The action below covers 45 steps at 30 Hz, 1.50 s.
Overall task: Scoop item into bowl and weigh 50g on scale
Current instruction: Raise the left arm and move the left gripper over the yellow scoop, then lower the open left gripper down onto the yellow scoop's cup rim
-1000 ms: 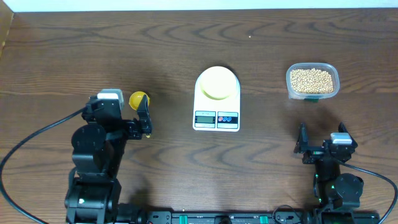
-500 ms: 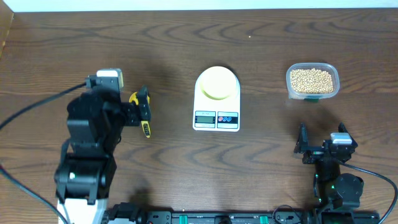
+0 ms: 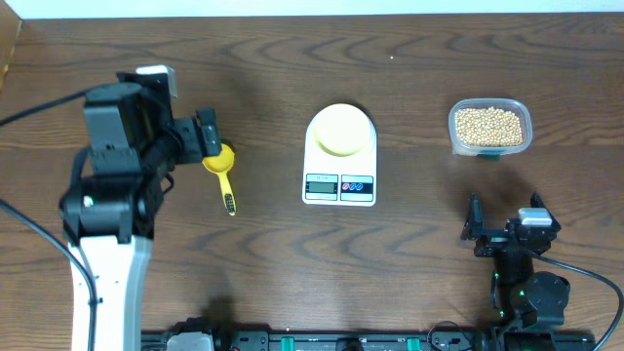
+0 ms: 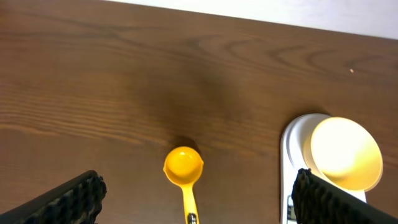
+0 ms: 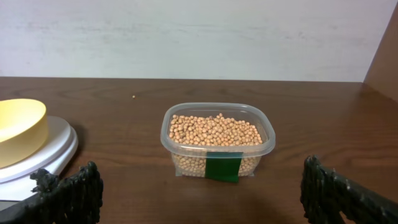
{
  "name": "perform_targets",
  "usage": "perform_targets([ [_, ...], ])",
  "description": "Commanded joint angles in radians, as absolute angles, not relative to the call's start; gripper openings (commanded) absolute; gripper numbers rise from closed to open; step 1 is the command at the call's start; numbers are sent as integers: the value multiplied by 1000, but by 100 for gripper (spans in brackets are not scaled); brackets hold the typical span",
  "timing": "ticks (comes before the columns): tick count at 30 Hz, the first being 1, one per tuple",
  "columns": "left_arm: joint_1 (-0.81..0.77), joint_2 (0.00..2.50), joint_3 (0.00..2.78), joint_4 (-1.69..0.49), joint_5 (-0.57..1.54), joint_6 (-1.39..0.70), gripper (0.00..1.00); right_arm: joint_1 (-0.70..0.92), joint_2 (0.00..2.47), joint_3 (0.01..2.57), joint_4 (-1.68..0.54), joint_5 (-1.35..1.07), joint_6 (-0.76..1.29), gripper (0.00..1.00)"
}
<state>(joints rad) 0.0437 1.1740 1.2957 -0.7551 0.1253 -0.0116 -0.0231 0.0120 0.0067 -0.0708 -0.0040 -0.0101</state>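
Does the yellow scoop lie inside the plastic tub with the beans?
No, the scoop lies on the bare table left of the scale, far from the tub.

The worktop (image 3: 292, 78) is dark, matt wood with bold grain. The scale (image 3: 339, 168) looks smooth white plastic, the bowl (image 4: 346, 154) smooth pale yellow, the scoop (image 4: 183, 167) glossy yellow plastic. At two o'clock, the clear plastic tub (image 5: 268, 140) holds matt beans (image 5: 214, 130).

Overhead looks straight down, wrist views lower (all share scale (image 3: 339, 169))
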Motion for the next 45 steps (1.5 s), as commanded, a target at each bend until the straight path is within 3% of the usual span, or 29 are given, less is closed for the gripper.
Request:
perform_targets([
  [1,106,1259,1367,-777,250,-24,98,-28,6,5,-75,-3,3,99],
  [14,168,1527,1622,-986,292,3,98,-28,6,5,-75,-3,3,99],
  [29,168,1633,1621,-1025,137,6,98,-28,6,5,-75,-3,3,99],
  [45,168,1780,1607,-1031,133,6,98,-28,6,5,-75,-3,3,99],
])
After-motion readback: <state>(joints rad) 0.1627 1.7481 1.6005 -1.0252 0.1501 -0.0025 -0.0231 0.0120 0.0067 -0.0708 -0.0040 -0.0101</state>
